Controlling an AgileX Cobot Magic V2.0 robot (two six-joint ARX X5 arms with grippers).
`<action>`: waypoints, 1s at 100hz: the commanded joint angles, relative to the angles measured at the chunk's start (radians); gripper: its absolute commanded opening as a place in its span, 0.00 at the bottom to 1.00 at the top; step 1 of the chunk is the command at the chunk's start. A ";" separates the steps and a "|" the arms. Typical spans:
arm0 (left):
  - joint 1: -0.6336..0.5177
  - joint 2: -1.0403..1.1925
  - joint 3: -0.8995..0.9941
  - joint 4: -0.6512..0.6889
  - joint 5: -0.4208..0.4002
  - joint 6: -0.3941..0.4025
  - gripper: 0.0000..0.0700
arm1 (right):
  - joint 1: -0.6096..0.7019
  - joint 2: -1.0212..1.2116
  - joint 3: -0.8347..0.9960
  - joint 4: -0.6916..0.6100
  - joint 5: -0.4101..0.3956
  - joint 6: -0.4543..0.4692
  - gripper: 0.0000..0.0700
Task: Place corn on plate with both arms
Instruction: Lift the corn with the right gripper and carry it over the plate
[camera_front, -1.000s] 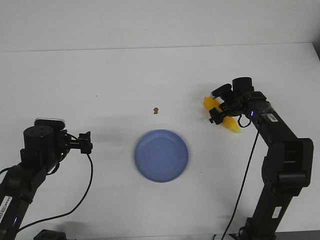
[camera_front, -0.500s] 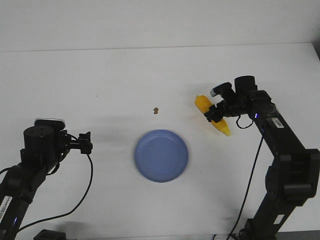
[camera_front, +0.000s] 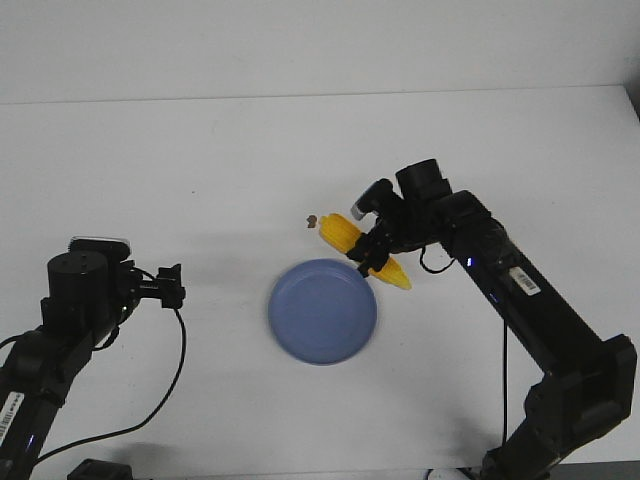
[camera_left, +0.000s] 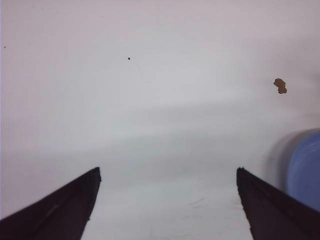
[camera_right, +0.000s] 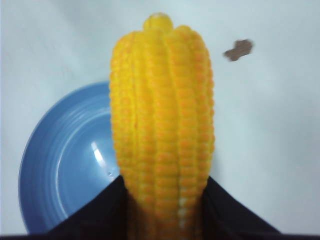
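The bright yellow husked corn cob (camera_front: 364, 250) is held off the white table (camera_front: 200, 160) by the right arm's pointed black gripper (camera_front: 367, 252), whose jaws are clamped on the cob partway along its length. In the front view the cob lies tilted, its blunt end toward the small brown speck (camera_front: 311, 221) and its tapered tip lower and to the right, and it sits just past the far-right rim of the round, shallow blue plate (camera_front: 322, 311), overlapping the rim's edge. In the right wrist view the corn (camera_right: 162, 125) fills the middle of the picture, its rows of kernels running up from between the black fingers (camera_right: 100, 210), with the plate (camera_right: 65, 165) beneath and to one side and the brown speck (camera_right: 238, 50) on the table on the other.

The right arm (camera_front: 520, 300) reaches in from the lower right across the table. The left arm (camera_front: 75, 300) is well apart from the plate at the table's left. The left gripper (camera_left: 165, 205) hangs over bare table with its jaws wide apart and nothing between them; the plate's edge (camera_left: 306, 170) shows beside one finger, and the speck (camera_left: 280, 85) lies farther off.
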 joint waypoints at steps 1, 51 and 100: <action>-0.001 0.009 0.011 0.002 0.002 -0.002 0.79 | 0.050 0.017 0.010 0.002 0.031 0.027 0.10; -0.001 0.009 0.011 0.002 0.002 -0.003 0.79 | 0.184 0.033 -0.140 0.124 0.150 0.054 0.12; -0.001 0.009 0.011 -0.006 0.002 -0.003 0.79 | 0.197 0.033 -0.227 0.202 0.150 0.100 0.79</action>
